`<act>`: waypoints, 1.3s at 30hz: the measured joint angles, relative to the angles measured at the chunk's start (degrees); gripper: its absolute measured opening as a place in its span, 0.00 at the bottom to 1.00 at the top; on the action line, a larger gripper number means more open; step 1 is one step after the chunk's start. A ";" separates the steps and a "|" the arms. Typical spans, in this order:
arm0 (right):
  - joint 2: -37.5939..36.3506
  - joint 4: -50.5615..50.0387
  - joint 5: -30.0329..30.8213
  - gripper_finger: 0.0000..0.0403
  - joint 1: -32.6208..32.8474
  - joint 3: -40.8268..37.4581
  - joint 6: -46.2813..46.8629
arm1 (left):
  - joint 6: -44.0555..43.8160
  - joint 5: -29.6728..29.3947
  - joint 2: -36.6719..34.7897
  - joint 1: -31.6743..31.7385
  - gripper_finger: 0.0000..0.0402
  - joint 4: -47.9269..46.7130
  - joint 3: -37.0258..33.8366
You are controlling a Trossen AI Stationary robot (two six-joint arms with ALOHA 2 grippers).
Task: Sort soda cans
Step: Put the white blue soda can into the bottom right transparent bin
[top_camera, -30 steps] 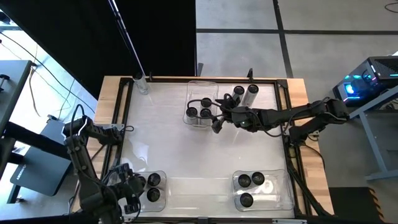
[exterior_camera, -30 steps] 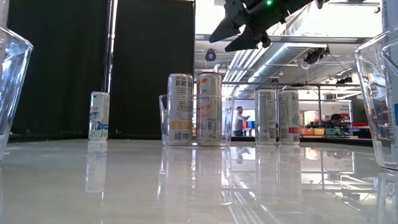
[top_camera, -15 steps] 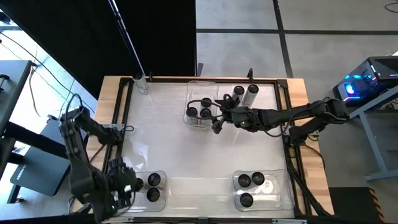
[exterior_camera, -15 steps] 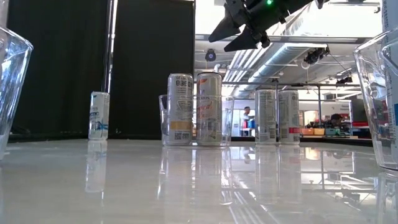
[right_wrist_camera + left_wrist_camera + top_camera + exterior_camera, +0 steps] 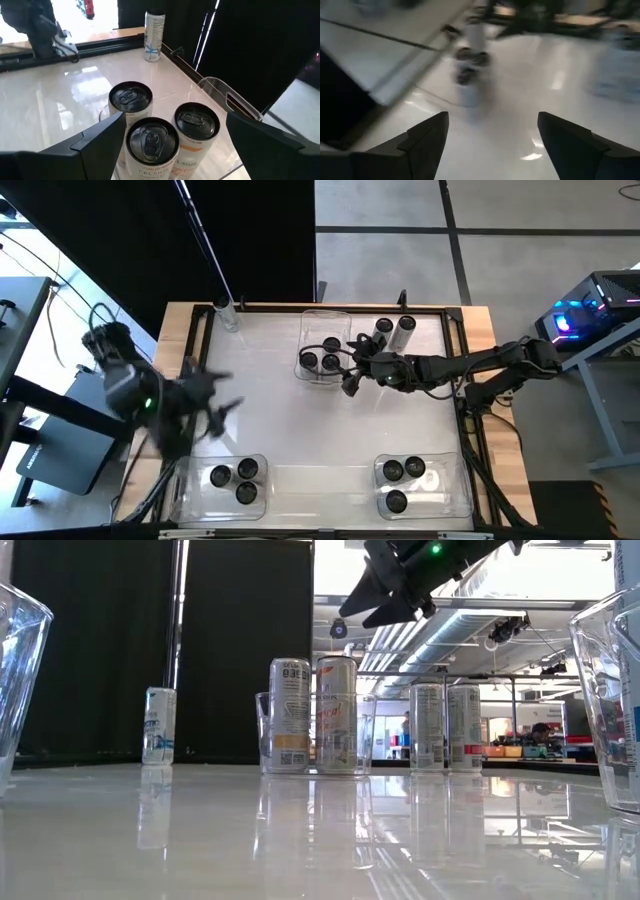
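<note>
Upright in the far clear bin, three soda cans stand just ahead of the right gripper — jaws wide, empty, far nearer than the left gripper, also spread wide, across the table.

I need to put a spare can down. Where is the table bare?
The middle is bare, between the far bin and the two near bins. Crowded: the far edge by the two loose cans, where the right tool hovers.
</note>
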 joint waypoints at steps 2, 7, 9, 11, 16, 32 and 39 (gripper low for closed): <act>0.00 0.02 -0.60 0.85 0.00 0.00 -2.08 | 6.01 0.61 -2.47 6.53 0.74 1.08 -0.94; 0.00 1.94 -1.91 0.85 -0.31 0.00 -8.09 | 21.15 7.99 -7.11 27.68 0.74 5.46 -1.70; 0.00 2.67 -3.25 0.85 -0.68 0.00 -9.68 | 28.24 13.55 -7.59 37.65 0.74 9.59 -1.99; 0.00 3.00 -4.18 0.85 -1.10 0.00 -10.94 | 35.56 21.13 -7.48 47.89 0.74 13.14 -1.99; 0.00 3.04 -5.10 0.85 -1.55 0.00 -11.35 | 46.93 31.03 -3.97 68.89 0.74 14.52 -1.99; 0.00 3.10 -8.79 0.85 -1.50 0.00 -9.23 | 62.65 38.87 13.20 100.71 0.74 12.51 -1.99; 0.00 4.00 -8.83 0.85 -0.45 0.00 -9.19 | 63.22 48.17 14.85 108.33 0.74 15.52 -1.99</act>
